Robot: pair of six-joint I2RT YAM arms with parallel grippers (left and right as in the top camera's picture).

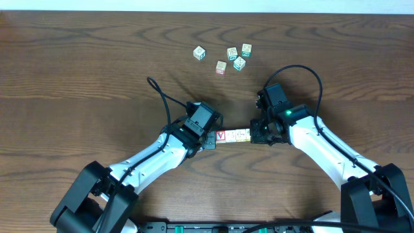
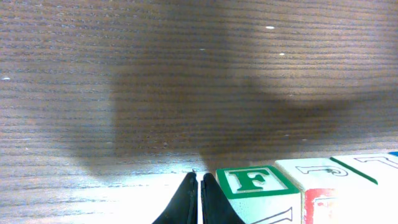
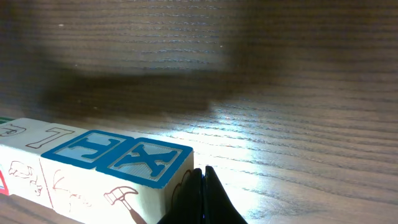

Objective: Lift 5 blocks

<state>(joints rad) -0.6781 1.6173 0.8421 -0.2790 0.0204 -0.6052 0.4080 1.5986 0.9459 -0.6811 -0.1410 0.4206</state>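
Note:
A short row of pale blocks (image 1: 233, 136) lies end to end between my two grippers, a red V face at its left end. My left gripper (image 1: 212, 138) is shut, its tips against the row's left end. In the left wrist view the shut fingertips (image 2: 199, 186) sit beside a block with a green F top (image 2: 252, 180). My right gripper (image 1: 253, 134) is shut too, against the row's right end. The right wrist view has its closed tips (image 3: 201, 177) touching a block with a blue X top (image 3: 149, 160). I cannot tell whether the row rests on the table.
Several loose cubes lie at the back of the wooden table (image 1: 77, 71), among them one at the left (image 1: 199, 53), a teal-printed one (image 1: 239, 63) and a pinkish one (image 1: 221, 66). Black cables arc over both arms.

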